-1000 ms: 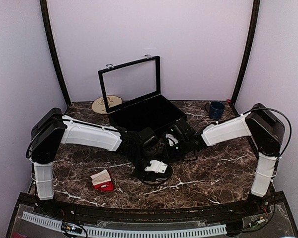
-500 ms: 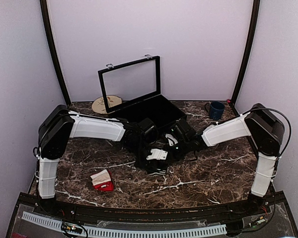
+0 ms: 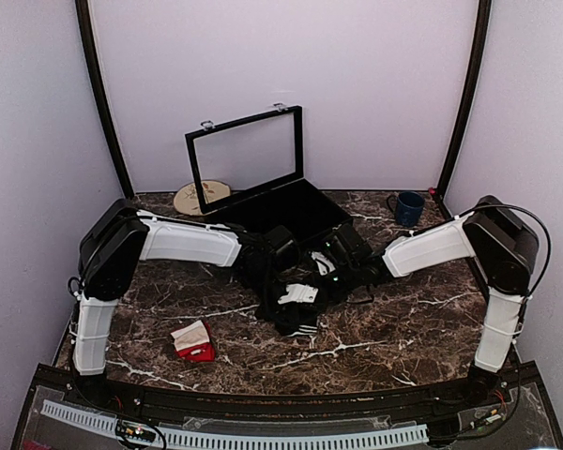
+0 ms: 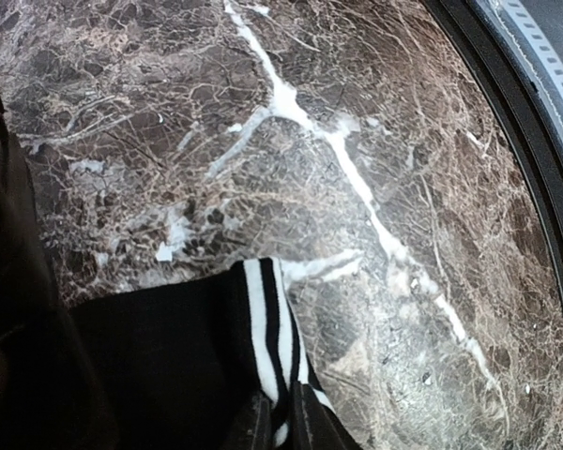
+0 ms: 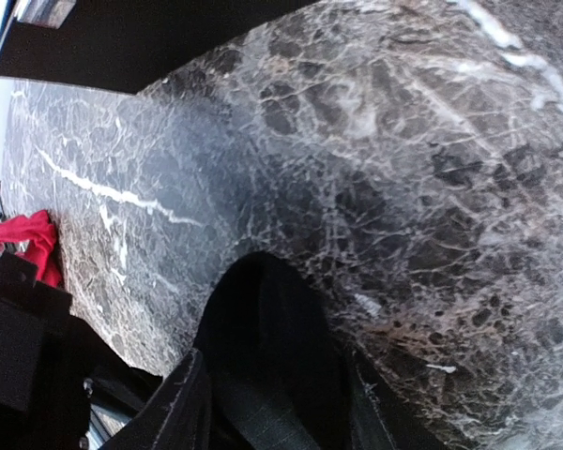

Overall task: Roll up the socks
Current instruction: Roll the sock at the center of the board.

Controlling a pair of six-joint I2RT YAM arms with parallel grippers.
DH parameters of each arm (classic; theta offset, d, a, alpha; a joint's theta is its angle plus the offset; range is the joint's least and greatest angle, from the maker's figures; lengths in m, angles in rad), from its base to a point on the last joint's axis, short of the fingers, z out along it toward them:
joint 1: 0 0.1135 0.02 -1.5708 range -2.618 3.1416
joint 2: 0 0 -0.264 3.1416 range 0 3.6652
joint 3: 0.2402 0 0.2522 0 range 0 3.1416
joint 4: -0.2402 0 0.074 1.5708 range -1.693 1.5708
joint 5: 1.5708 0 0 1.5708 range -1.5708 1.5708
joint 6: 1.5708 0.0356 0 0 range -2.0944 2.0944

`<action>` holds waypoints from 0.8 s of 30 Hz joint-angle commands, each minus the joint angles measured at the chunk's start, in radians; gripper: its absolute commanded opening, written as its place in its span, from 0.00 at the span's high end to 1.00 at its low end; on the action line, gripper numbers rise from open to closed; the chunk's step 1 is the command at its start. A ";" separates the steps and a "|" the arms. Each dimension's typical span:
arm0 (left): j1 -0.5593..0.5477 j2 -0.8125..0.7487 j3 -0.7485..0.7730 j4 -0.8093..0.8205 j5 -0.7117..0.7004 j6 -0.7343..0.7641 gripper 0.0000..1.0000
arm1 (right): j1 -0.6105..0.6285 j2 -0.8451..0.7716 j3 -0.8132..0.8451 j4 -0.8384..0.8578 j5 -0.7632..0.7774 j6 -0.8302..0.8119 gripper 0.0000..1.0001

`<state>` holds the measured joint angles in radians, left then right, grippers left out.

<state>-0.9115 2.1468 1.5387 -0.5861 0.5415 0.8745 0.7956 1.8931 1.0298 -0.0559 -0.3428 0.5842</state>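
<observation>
1. The left gripper point(image 4: 280, 427) has its fingers pinched nearly together on the striped cuff of a black striped sock point(image 4: 183, 361).
2. The right gripper point(image 5: 267, 412) sits over dark fabric. Black on black, so I cannot tell whether it has hold of anything, though its jaws stand partly open.
3. That sock lies mid-table point(image 3: 403, 328). Both wrists crowd over it and hide much of it from above.
4. The red socks point(image 3: 194, 342), cream cuff up, lie at 8 o'clock from it, apart from both grippers.
5. An open black case point(image 3: 272, 214) stands close at 12 o'clock.
6. A blue mug point(image 3: 410, 208) is at 2 o'clock.
7. A round wooden disc point(image 3: 200, 197) is at 11 o'clock.
</observation>
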 commanded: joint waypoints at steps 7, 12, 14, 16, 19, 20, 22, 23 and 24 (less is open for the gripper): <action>0.011 0.046 -0.005 -0.047 -0.004 -0.032 0.87 | -0.031 -0.007 -0.076 -0.139 0.095 0.035 0.52; 0.020 0.056 0.003 -0.048 0.000 -0.035 0.87 | -0.035 -0.047 -0.113 -0.143 0.124 0.044 0.51; 0.023 0.058 0.006 -0.049 0.004 -0.038 0.87 | -0.041 -0.069 -0.133 -0.139 0.137 0.047 0.50; 0.025 0.062 0.006 -0.049 0.007 -0.038 0.87 | -0.046 -0.090 -0.153 -0.129 0.148 0.051 0.49; 0.029 0.068 0.006 -0.047 0.015 -0.039 0.87 | -0.051 -0.117 -0.172 -0.127 0.178 0.052 0.47; 0.029 0.070 0.006 -0.046 0.017 -0.040 0.87 | -0.054 -0.126 -0.179 -0.125 0.187 0.054 0.46; 0.032 0.074 0.010 -0.048 0.023 -0.041 0.87 | -0.056 -0.146 -0.195 -0.126 0.209 0.060 0.45; 0.033 0.076 0.013 -0.050 0.029 -0.041 0.87 | -0.057 -0.157 -0.204 -0.125 0.220 0.063 0.44; 0.035 0.077 0.016 -0.050 0.033 -0.043 0.87 | -0.059 -0.171 -0.213 -0.125 0.231 0.068 0.43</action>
<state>-0.8886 2.1818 1.5501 -0.5945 0.5987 0.8413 0.7547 1.7397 0.8776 -0.0647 -0.2089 0.6312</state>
